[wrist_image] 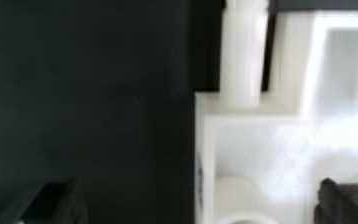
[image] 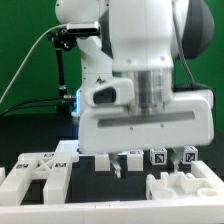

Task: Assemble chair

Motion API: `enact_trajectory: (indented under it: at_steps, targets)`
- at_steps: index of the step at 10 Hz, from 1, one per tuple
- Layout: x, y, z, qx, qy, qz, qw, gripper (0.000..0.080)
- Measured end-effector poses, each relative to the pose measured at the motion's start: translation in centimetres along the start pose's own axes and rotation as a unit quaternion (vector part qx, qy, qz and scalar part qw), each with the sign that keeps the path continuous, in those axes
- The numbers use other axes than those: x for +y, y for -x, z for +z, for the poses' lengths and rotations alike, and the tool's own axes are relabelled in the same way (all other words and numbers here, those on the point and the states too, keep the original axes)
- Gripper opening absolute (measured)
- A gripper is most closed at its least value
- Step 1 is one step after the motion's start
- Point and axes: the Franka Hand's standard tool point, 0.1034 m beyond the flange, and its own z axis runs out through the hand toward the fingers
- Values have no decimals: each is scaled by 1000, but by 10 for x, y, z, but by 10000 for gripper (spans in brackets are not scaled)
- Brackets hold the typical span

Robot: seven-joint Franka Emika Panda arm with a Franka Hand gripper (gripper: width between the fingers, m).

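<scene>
The chair is in loose matte white parts. In the wrist view a white blocky part [wrist_image: 282, 140] with a narrow post [wrist_image: 247, 50] lies on the black table under my gripper [wrist_image: 197, 205]. The fingertips [wrist_image: 51, 200] stand wide apart and hold nothing. The part's edge lies between them, but touch cannot be told. In the exterior view my gripper [image: 122, 163] hangs low over the table, between a notched white part [image: 35, 175] at the exterior view's left and a white part [image: 185, 187] at its right. Two small tagged pieces [image: 156, 157] stand just behind.
The big white robot arm [image: 140, 60] fills the middle of the exterior view and hides the table behind it. A black cable [image: 25, 75] hangs at the exterior view's left. A green wall is at the back.
</scene>
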Motion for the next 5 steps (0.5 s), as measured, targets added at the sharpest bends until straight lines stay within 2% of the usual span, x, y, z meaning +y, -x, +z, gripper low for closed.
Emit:
enact_trajectory:
  at_steps: [1, 2, 3, 4, 5]
  targets:
    - [3, 6, -11, 3, 0, 2, 1000, 649]
    - [-1, 15, -14, -2, 0, 14, 1000, 649]
    - [-4, 22, -13, -39, -2, 23, 999, 649]
    - [-4, 22, -13, -77, -5, 23, 997, 649]
    - [-4, 17, -13, -88, -6, 23, 996, 649]
